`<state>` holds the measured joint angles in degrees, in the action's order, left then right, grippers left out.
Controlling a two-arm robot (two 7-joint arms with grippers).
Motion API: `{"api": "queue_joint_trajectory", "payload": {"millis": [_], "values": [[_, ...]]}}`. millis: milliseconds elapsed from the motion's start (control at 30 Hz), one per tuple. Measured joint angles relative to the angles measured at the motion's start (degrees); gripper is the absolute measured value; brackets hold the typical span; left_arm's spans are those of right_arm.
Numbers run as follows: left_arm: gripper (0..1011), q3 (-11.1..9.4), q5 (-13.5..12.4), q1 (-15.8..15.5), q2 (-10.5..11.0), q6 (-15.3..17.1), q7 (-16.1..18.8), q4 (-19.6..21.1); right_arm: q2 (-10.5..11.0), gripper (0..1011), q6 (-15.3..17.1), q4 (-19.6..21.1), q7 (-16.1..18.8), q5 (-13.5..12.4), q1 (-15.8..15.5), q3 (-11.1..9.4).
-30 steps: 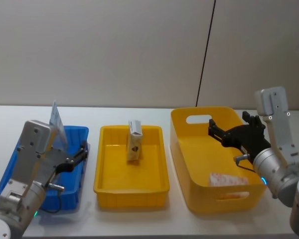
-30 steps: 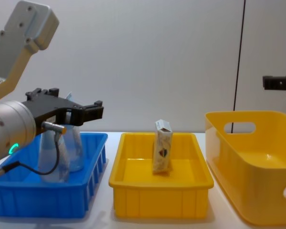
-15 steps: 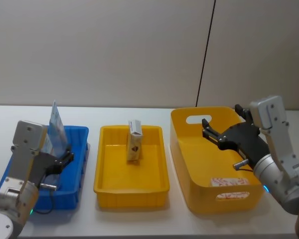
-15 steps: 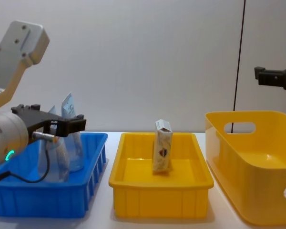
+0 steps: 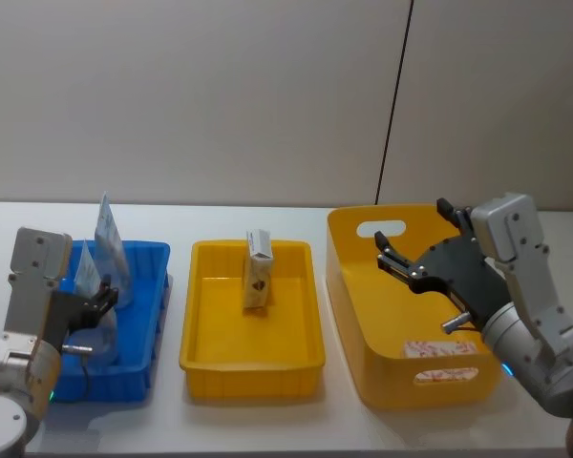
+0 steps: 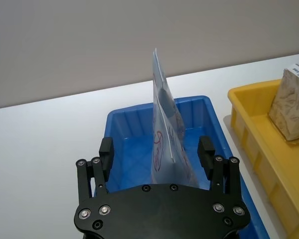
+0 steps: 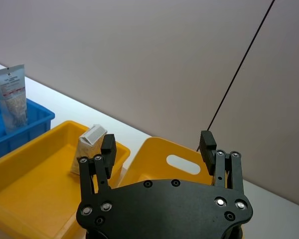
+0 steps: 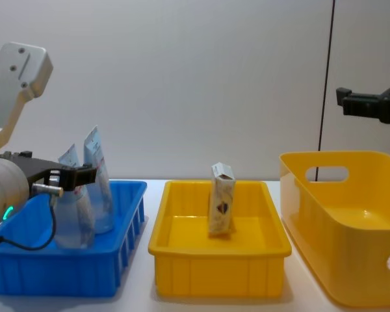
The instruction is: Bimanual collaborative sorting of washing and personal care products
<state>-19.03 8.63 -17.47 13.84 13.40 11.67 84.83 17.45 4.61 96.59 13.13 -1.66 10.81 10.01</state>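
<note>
Two pale blue-white pouches stand upright in the blue bin [image 5: 138, 367]: a tall one [image 5: 109, 243] and a shorter one [image 5: 86, 275]. My left gripper [image 5: 103, 298] is open at the bin's near side, just short of the pouches. In the left wrist view its fingers [image 6: 205, 150] stand wide apart with the tall pouch [image 6: 162, 132] just beyond them. A small carton [image 5: 258, 271] stands upright in the middle yellow tray [image 5: 253, 363]. My right gripper [image 5: 401, 267] hangs open and empty above the large yellow bin [image 5: 382, 382].
The three containers stand side by side on a white table [image 5: 267, 429], with narrow gaps between them. The large yellow bin [image 8: 351, 260] has a handle slot [image 8: 331, 173] in its far wall and another in its near wall, with a white-and-red packet inside showing through it. A grey wall rises behind.
My left gripper has moved left and down, into line with the pouches. My right gripper has moved leftward above the large yellow bin.
</note>
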Motion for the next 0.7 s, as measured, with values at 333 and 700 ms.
{"api": "queue_joint_trajectory", "payload": {"millis": [333, 700], "values": [[1001, 0.9, 0.5, -2.0, -1.7, 0.1, -0.2, -3.4, 0.1, 1002, -0.8, 0.4, 0.6, 0.3, -0.4, 0.1], [746, 1.6, 1.8, -4.3, -3.5, 1.0, -2.0, -7.5, -0.1, 1002, -0.9, 1.2, 0.7, 0.5, -0.7, -0.1]]}}
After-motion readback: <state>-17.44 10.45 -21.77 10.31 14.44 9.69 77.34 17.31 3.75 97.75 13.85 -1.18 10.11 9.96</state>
